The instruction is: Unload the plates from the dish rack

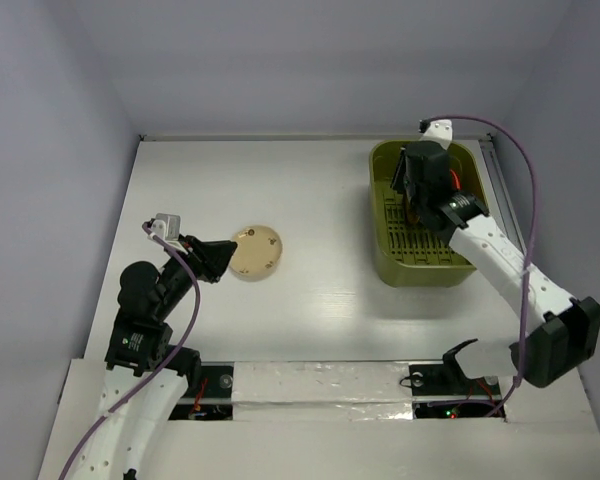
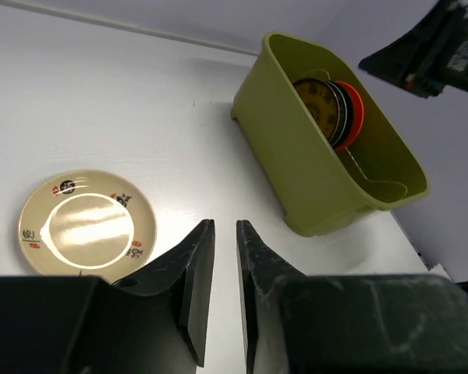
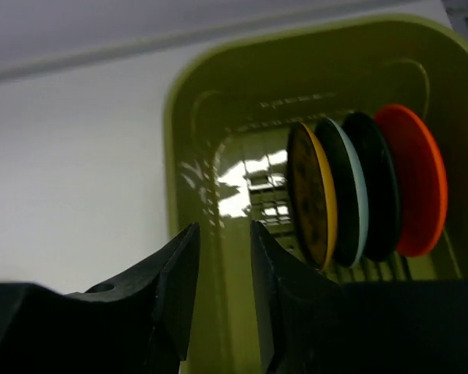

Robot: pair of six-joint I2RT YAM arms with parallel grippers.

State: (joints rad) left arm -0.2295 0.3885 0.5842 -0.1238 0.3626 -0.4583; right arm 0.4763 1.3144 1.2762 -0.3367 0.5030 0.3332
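Note:
A tan plate (image 1: 256, 252) (image 2: 86, 224) with small red and black marks lies flat on the white table. My left gripper (image 1: 223, 258) (image 2: 225, 234) is just to its left, open and holding nothing. The olive-green dish rack (image 1: 390, 262) (image 2: 296, 156) (image 3: 195, 140) stands at the far right. Inside it several plates stand on edge side by side: a yellow-rimmed one (image 3: 308, 195), a light blue-rimmed one (image 3: 345, 191), a black one (image 3: 374, 187) and an orange-red one (image 3: 412, 179). My right gripper (image 1: 412, 198) (image 3: 222, 230) hovers over the rack, open, left of the plates and apart from them.
The right arm (image 2: 429, 39) reaches from the near right corner over the rack. A metal rail (image 1: 497, 190) runs along the table's right edge behind the rack. Grey walls close off the back and sides. A taped strip (image 1: 320, 385) crosses the near edge.

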